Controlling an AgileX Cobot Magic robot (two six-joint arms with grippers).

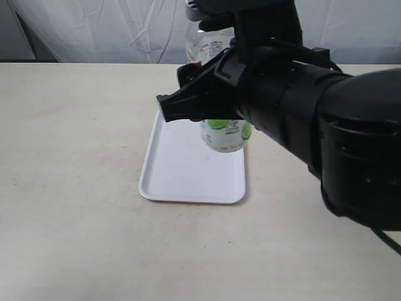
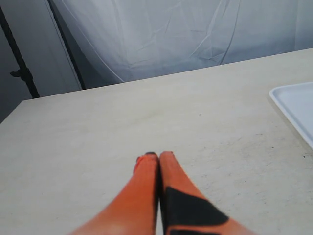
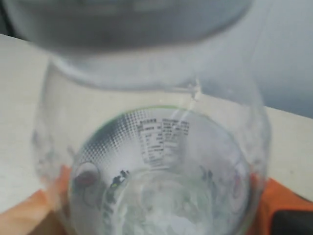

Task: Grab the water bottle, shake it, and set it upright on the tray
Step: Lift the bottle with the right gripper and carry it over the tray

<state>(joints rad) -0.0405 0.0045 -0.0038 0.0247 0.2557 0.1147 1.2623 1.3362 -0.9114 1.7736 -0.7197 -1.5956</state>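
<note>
right gripper [image 3: 156, 208] clamped on the water bottle [image 1: 225, 135] | bottle up off the table [image 1: 75, 157], hanging over the tray [image 1: 182, 172] | left gripper [image 2: 156, 156] pinched together, nothing in it, well left of the tray

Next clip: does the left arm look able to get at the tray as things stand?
Probably yes. The left gripper, fingers shut, has only bare table between it and the tray. The right gripper holds the water bottle by the tray's right side, leaving the left side free.
</note>
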